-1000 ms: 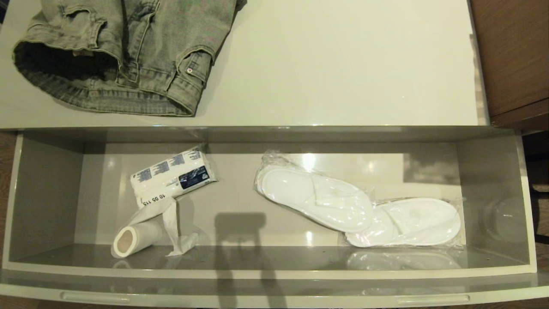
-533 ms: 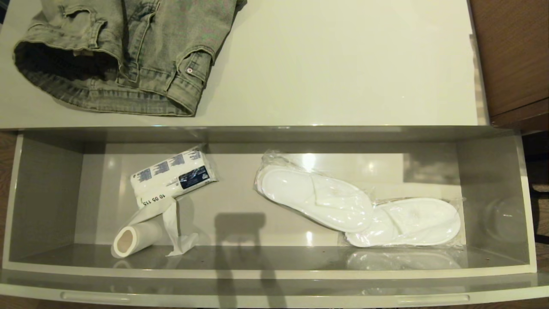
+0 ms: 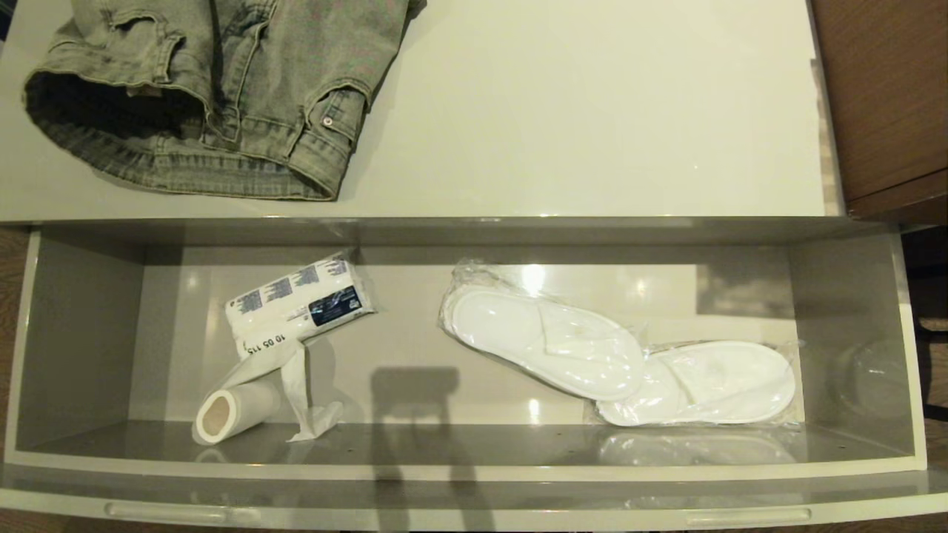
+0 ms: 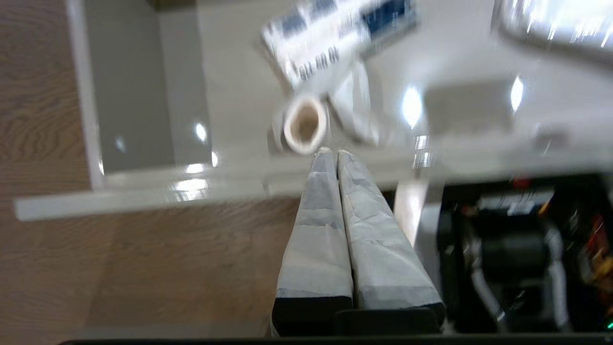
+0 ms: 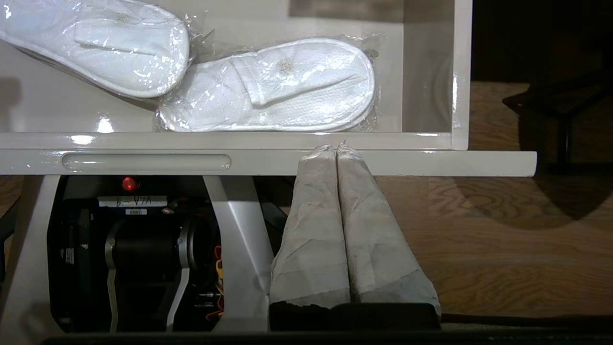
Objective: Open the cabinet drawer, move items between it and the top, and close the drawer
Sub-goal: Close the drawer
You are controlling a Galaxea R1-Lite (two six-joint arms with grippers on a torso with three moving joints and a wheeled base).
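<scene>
drawer: the cabinet drawer (image 3: 474,474) is pulled all the way out, glossy pale grey, grey inside, two slot handles on the front near the ends
slippers: the pair of white slippers (image 3: 622,363) in clear wrap lies on the drawer floor in the right half. long axis runs roughly left-right, tilted so the left one sits further back. plastic looks crinkly and slippery
jeans thing: the folded grey-green denim garment (image 3: 215,89) sits on the top (image 3: 592,118), far left corner, pockets and rivets showing
other stuff: tissue pack (image 3: 296,303) and paper roll (image 3: 233,411) in the left half of the drawer, touching
right gripper: right gripper (image 5: 336,146) has its fingers pressed together, holding nothing. it hangs just outside the drawer front near the right end; the slippers lie straight ahead of it, just over the front wall
left gripper: left gripper (image 4: 330,153) is also clamped on nothing, outside the front with the paper roll right ahead
my guess: right arm is nearer, so slippers probably go up to the top next. it'd need to open up first
</scene>
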